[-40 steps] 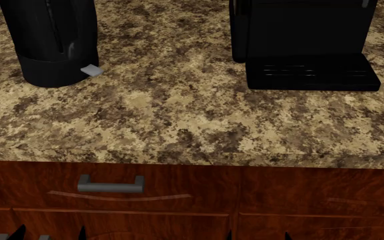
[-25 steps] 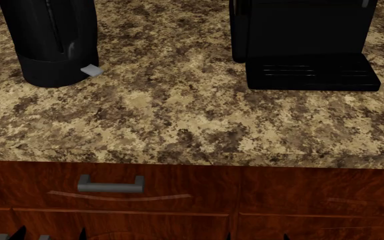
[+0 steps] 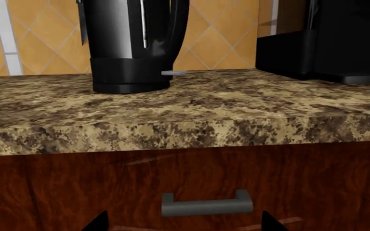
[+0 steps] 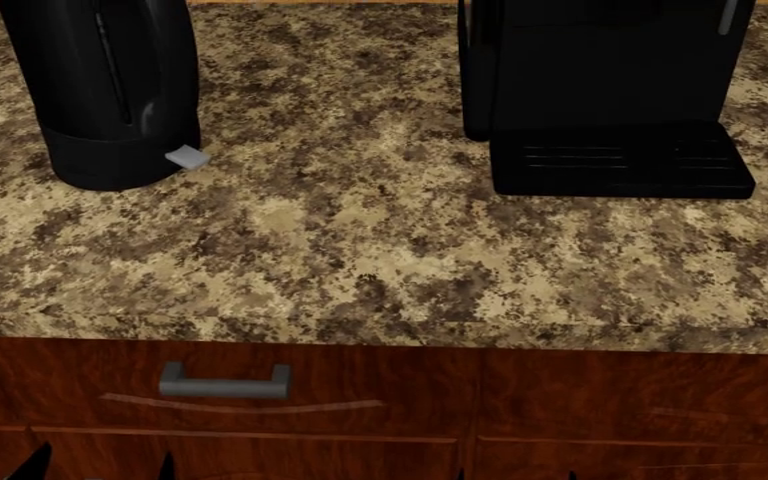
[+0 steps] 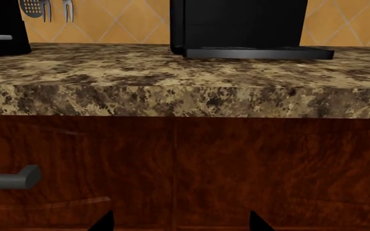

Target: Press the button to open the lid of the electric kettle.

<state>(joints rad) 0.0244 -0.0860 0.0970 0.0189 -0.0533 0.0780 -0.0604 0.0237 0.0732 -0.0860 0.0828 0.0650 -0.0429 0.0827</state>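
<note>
The electric kettle (image 4: 107, 90) is a tall glossy black jug on a round base with a light-grey tab (image 4: 188, 156), standing at the counter's far left. Its top is cut off, so the lid and the button are out of view. It also shows in the left wrist view (image 3: 130, 45), and its base shows in the right wrist view (image 5: 2, 33). My left gripper (image 4: 100, 468) and right gripper (image 4: 518, 474) are low in front of the cabinet, below the counter edge. Only their dark fingertips show. Both are open and empty in the left wrist view (image 3: 182, 223) and the right wrist view (image 5: 180, 222).
A boxy black coffee machine (image 4: 604, 80) with a ribbed drip tray (image 4: 620, 160) stands at the back right. The speckled granite counter (image 4: 357, 250) overhangs wooden drawers. A grey drawer handle (image 4: 224, 380) sits just above my left gripper. Utensils (image 5: 44, 8) hang on the tiled wall.
The head view has shifted, so the counter and appliances sit lower in the frame. Both grippers' fingertips show at about the same place at the bottom edge. Nothing on the counter has moved.
</note>
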